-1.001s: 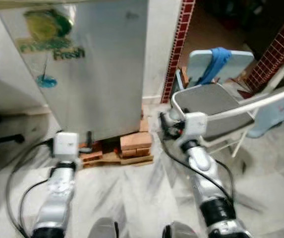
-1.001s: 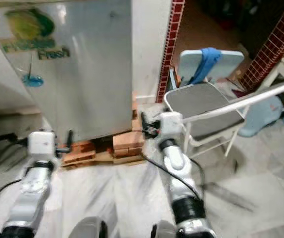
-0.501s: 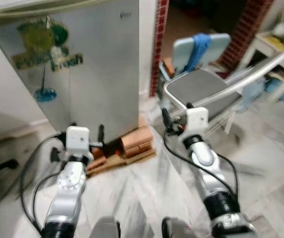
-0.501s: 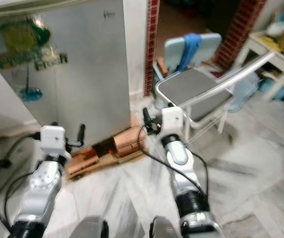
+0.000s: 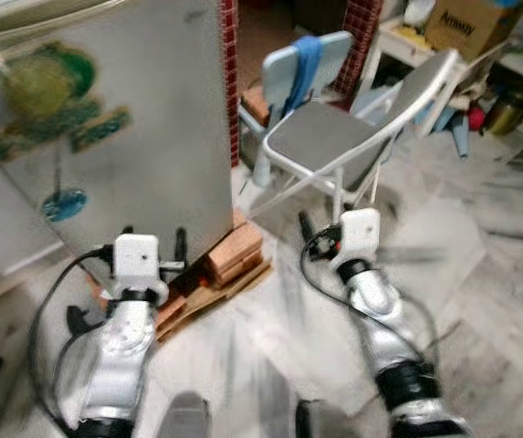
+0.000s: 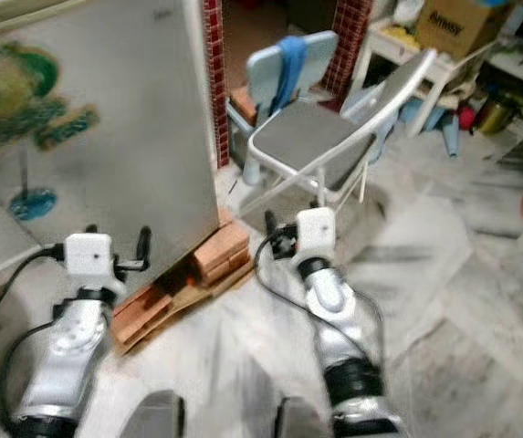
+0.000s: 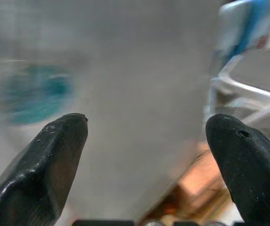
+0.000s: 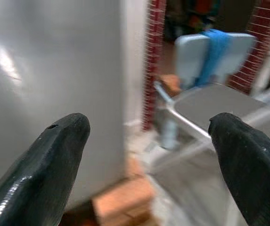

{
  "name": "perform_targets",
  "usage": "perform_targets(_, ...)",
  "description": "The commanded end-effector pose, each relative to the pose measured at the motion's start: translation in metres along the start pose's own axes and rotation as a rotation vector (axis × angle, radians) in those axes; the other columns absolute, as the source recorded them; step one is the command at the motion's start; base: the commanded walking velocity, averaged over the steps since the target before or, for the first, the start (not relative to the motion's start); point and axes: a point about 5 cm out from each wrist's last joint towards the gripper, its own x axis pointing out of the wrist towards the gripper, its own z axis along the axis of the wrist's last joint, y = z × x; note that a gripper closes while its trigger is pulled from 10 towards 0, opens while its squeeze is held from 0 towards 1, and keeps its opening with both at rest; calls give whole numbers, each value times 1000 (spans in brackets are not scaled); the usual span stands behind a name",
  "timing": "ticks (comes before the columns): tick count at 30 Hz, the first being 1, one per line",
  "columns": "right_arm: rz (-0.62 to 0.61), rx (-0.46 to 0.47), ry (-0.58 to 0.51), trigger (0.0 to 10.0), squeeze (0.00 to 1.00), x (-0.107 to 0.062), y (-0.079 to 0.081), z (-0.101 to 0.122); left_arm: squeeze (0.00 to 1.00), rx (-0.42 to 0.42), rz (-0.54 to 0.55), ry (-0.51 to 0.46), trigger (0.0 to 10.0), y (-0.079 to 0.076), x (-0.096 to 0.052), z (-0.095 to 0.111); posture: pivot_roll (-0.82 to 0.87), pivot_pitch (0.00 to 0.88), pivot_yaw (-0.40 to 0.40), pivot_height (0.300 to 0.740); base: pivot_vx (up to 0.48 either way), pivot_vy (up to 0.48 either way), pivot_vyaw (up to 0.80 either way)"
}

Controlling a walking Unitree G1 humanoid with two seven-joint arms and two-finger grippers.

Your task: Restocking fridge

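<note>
Fridge (image 5: 124, 137) door shut, chair (image 5: 320, 137) beside its edge, both end effectors (image 7: 144, 155) (image 8: 146, 160) spread, empty.

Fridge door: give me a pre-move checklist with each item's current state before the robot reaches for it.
1. Fridge door shut: ok, it looks closed.
2. Left claw open and empty: ok.
3. Right claw open and empty: ok.
4. Door handle located: cannot tell, none visible on the grey face.
5. Chair clear of the door swing: not ok, it stands close beside the fridge.
6. Camera steady: not ok, the head views are blurred.
</note>
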Motion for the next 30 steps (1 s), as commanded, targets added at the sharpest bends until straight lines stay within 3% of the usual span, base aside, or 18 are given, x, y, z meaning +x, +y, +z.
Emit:
perform_targets(1, -26, -9, 5, 10000, 0, -4, -14, -1, 0, -9, -11, -10, 10000, -8, -1, 3, 120, 79, -6, 740, 0, 480, 0)
perform_targets(13, 9, -21, -22, 10000, 0, 1, -7, 4, 0, -2, -42, -20, 10000, -19, 7, 4, 117, 45, 4, 740, 0, 450, 0)
perform_targets(20, 21, -12, -25, 10000, 0, 2, -7, 5, 0, 8, -27, -8, 10000, -16, 8, 2, 125, 42, 0, 740, 0, 461, 0)
perform_targets(30, 11, -41, -6, 10000, 0, -6, -20, 1, 0, 2, -41, -47, 10000, -17, -1, 4, 118, 54, -7, 740, 0, 53, 0)
